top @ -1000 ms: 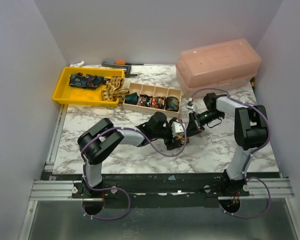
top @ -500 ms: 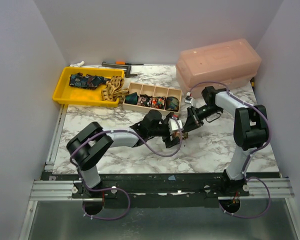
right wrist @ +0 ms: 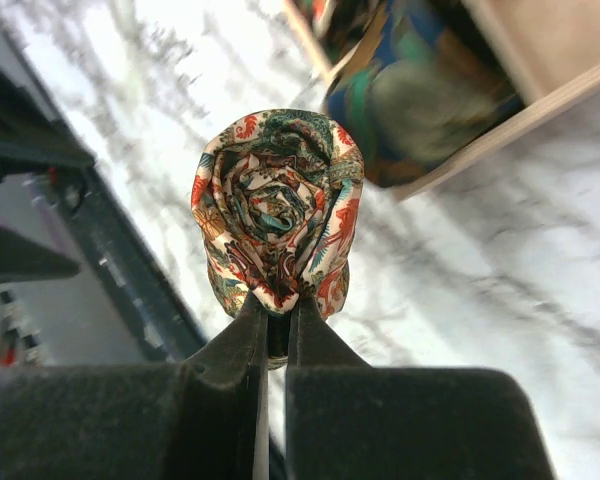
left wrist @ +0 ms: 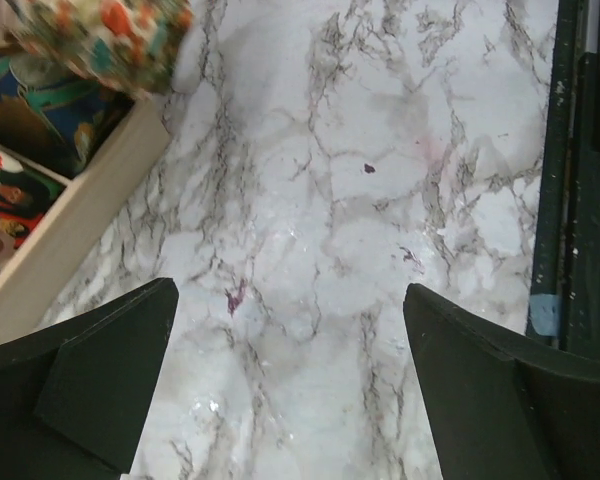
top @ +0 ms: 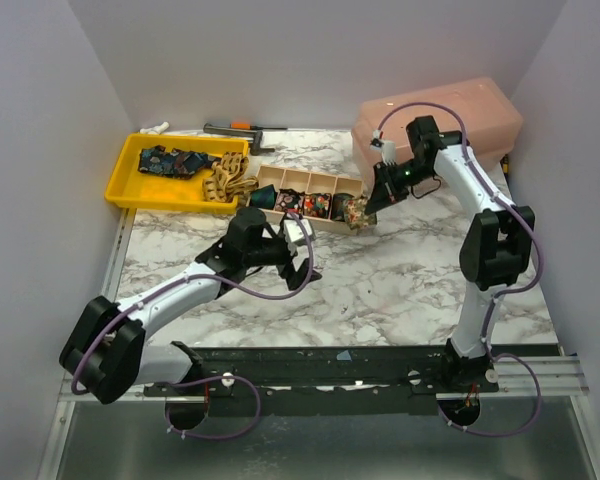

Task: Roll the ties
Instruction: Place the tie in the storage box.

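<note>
Since 1 s back, right gripper has carried the rolled paisley tie from mid-table to beside the wooden organiser's right end, jaws pinched tight on its lower edge. Judged soft, light and prone to uncoil, so grip across the layers. Meanwhile left gripper has retreated, wide open and empty, over slick marble tabletop. Plain white walls enclose the bay.

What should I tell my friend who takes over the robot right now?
Left end effector: open, holding nothing, over the table.
Right end effector: shut on a rolled tie, held by the right end of the wooden organizer.
Done: several rolls sit in the organizer.
Left: put this roll away, then roll the dark blue tie and the tan tie at the yellow tray.
</note>
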Controlling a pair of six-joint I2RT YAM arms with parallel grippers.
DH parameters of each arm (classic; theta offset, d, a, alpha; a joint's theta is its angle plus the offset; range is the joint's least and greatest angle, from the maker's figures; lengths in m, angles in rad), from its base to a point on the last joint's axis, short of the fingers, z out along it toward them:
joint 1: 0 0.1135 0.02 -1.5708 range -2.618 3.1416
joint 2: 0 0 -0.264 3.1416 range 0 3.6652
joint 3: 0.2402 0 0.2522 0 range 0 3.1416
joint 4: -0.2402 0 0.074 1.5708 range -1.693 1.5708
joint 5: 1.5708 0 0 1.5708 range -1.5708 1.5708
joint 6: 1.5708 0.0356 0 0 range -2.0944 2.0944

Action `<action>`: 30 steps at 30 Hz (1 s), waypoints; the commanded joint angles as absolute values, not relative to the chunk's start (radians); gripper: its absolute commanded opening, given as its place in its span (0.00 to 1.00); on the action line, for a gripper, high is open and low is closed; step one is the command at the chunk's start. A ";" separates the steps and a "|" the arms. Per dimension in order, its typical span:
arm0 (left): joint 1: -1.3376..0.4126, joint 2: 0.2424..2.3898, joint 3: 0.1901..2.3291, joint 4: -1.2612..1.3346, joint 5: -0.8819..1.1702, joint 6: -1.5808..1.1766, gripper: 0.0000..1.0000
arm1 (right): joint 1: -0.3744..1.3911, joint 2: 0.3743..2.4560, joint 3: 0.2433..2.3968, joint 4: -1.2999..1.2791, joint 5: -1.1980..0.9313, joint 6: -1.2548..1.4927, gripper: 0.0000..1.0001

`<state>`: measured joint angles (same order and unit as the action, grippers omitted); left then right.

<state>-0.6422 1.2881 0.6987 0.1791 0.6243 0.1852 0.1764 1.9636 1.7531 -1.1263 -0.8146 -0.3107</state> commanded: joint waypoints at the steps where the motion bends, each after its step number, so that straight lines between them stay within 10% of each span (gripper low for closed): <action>1: -0.595 1.200 0.655 0.018 0.702 0.136 0.99 | 0.180 2.030 1.948 -1.132 -0.650 -0.336 0.00; 10: -0.564 1.102 0.591 0.009 0.656 0.077 0.99 | 0.278 2.277 2.480 -1.225 -0.305 -0.458 0.00; 30: -0.538 0.955 0.523 0.029 0.556 0.042 0.99 | 0.468 2.379 2.404 -1.158 0.125 -0.840 0.00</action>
